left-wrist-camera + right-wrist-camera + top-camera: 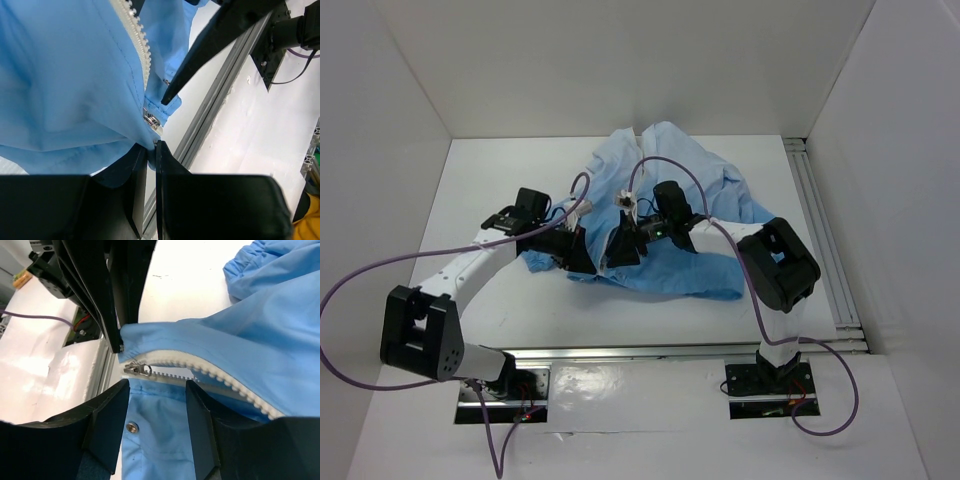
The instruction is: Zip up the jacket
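The light-blue jacket point(670, 215) lies crumpled at the table's middle. My left gripper point(588, 256) is shut on the jacket's bottom hem corner; in the left wrist view point(151, 146) blue fabric is pinched between the jaws, just below the metal zipper slider point(150, 120) and the whitish zipper strip point(138, 42). My right gripper point(622, 247) is open. In the right wrist view point(157, 390) its fingers point(117, 412) straddle the fabric just below the slider point(137, 369) and do not touch it. The zipper teeth point(220, 377) run off to the right, apart.
A metal snap point(131, 427) sits on the fabric between my right fingers. A gathered cuff point(250, 265) lies beyond. An aluminium rail point(220, 95) runs along the near table edge, another point(820, 230) along the right. White walls enclose the table.
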`<state>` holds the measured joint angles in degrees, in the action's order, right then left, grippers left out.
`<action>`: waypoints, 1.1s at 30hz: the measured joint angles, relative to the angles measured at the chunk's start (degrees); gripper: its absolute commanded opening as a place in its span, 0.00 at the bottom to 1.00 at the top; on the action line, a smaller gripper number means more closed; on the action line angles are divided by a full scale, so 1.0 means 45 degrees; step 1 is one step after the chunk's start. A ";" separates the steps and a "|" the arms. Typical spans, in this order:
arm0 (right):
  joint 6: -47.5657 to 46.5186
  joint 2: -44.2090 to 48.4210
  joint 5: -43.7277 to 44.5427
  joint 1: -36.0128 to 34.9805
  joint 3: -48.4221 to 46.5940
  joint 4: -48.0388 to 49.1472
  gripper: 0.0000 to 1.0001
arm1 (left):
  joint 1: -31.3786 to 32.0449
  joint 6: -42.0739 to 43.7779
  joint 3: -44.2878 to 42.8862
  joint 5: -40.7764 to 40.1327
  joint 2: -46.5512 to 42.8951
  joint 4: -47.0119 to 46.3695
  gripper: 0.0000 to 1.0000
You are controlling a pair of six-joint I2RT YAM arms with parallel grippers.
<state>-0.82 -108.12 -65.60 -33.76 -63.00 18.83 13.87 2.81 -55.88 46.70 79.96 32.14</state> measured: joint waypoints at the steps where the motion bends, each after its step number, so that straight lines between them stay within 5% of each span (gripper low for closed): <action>1: -0.0005 0.0000 -0.0092 0.0000 0.0000 -0.0010 0.57 | 0.0000 0.0005 0.0092 0.0000 -0.0194 0.0000 0.00; 33: 0.0223 0.0107 -0.1258 -0.0243 -0.0413 0.0010 0.49 | 0.0000 0.0000 0.0194 0.0019 -0.0704 -0.0102 0.00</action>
<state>0.19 -107.63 -71.26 -34.85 -64.86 18.87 13.87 2.81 -55.00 46.78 76.79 31.68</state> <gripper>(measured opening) 0.492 0.212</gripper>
